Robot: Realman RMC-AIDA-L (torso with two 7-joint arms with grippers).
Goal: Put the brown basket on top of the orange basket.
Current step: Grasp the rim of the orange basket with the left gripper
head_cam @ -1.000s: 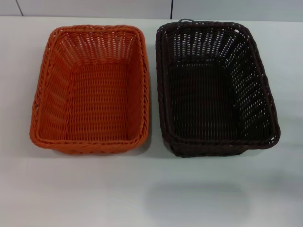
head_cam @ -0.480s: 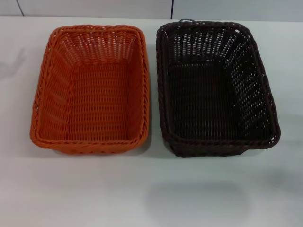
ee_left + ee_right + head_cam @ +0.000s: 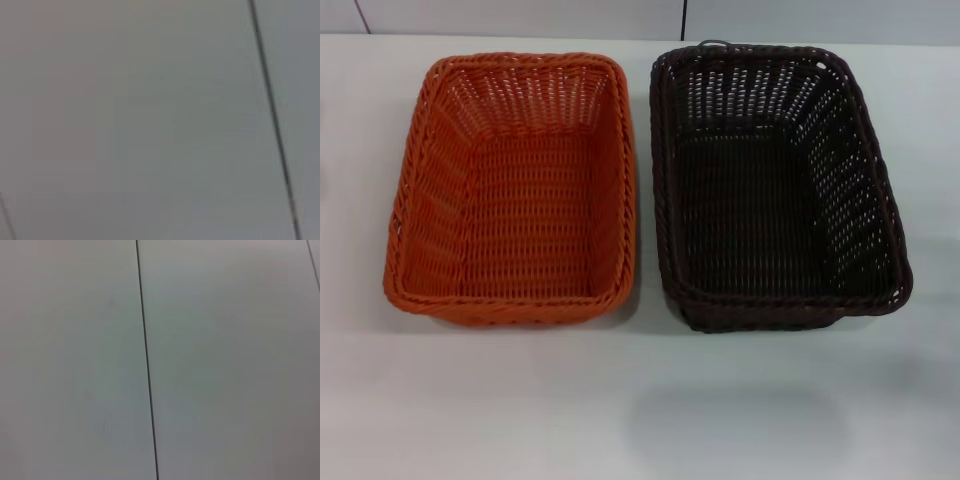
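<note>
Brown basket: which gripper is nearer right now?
Cannot tell: neither gripper shows in any view. The brown basket sits untouched on the robot's right, beside the orange basket; the wrist views show only blank panels.

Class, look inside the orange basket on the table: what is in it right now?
Nothing: the orange basket holds only its own bare woven floor. The brown basket sits beside it on the table, not in it. What lies under the orange basket is covered.

we see the orange basket [image 3: 510, 190] and the brown basket [image 3: 775, 185] side by side, only a narrow gap between their rims. bare table [image 3: 640, 410] lies in front of both.
</note>
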